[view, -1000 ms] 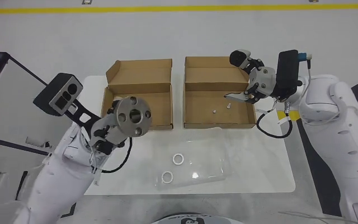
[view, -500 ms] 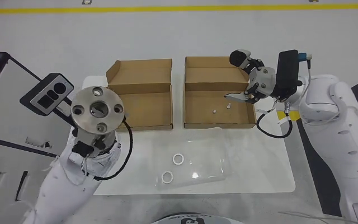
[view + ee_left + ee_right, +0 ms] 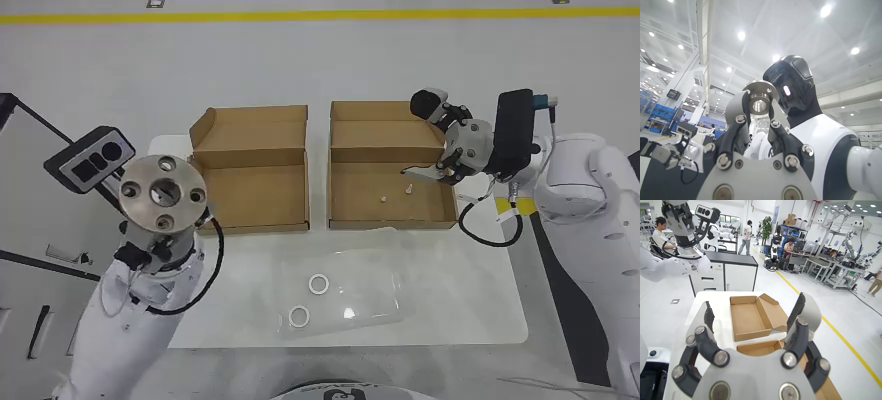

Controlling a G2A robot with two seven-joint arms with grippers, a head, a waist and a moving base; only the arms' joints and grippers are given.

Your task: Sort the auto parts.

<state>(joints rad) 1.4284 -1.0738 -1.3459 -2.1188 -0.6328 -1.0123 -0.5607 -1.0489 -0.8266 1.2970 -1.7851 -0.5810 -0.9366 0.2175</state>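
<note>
Flange (image 3: 162,193) pinched in left claw (image 3: 758,103), centre-left; tip down, release low inside adjacent box (image 3: 258,195). Right claw (image 3: 754,303) spread.

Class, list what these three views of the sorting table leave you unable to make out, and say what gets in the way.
1. Top view: the left claw, hidden under the metal flange it holds.
2. Top view: the small parts in the right box, too small to identify.
3. Right wrist view: most of that box's floor, hidden behind the right claw.
</note>
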